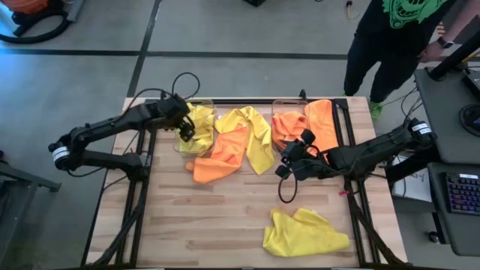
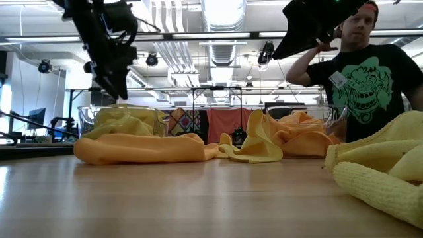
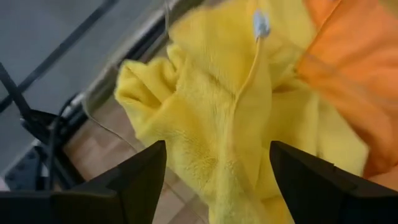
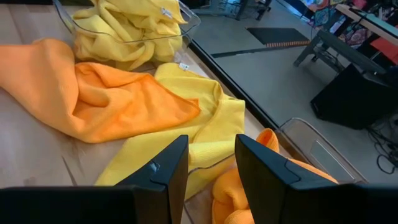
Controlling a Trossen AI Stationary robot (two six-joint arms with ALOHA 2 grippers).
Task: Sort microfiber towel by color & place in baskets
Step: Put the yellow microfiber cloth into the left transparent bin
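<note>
- The left arm reaches in from the left edge of the high view, toward the upper middle of the table.
- The left gripper (image 1: 186, 129) hangs over the left basket (image 1: 180, 142), fingers spread wide and holding nothing.
- A yellow towel in the basket (image 3: 211, 118) lies crumpled right below those fingers.
- The right arm comes in from the right edge, bent low across the table.
- The right gripper (image 1: 291, 159) sits just below the right basket (image 1: 279, 105), fingers partly apart, with nothing between them.
- An orange towel (image 1: 319, 124) fills the right basket and hangs over its rim.
- In the upper middle, a loose orange towel (image 1: 221, 157) and a loose yellow towel (image 1: 255, 135) lie touching between the baskets.
- Another yellow towel (image 1: 304, 232) lies alone at the lower right.
- A person (image 2: 360, 73) stands behind the table, upper right.
</note>
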